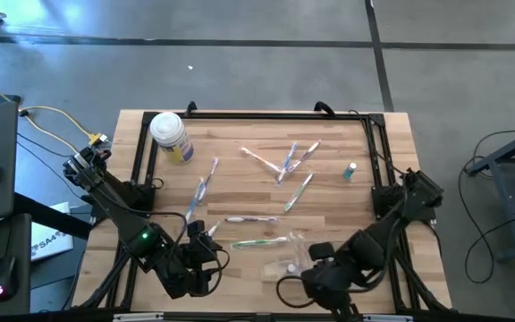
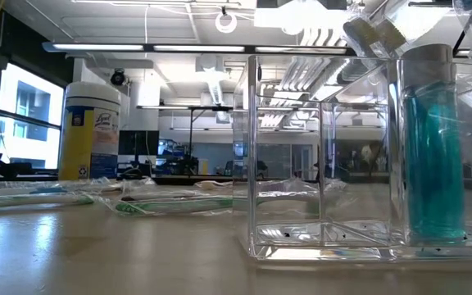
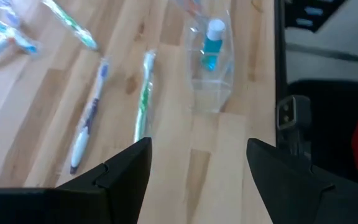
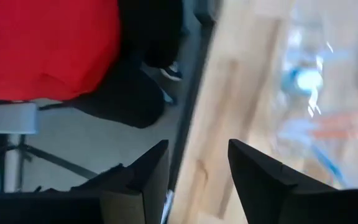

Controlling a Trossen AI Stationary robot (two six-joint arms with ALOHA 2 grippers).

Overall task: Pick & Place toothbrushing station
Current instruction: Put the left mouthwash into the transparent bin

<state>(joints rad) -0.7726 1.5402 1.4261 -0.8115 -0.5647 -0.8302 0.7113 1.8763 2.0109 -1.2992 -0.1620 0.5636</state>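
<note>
The small clear plastic holder [image 1: 286, 265] was seen standing near the front edge of the light wooden tabletop [image 1: 240, 143], between the two arms, with slim pastel toothbrushes [image 1: 259, 242] scattered beyond it. The left gripper [image 3: 197, 162] was held open and empty just beside the holder. The right gripper [image 4: 197, 165] was parted too, nothing being held between its fingers.

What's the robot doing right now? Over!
Left end effector open, empty, near table's front edge. Right end effector open, empty, at the front. Clear holder between them, toothbrushes scattered on table. Nothing blocking.
</note>
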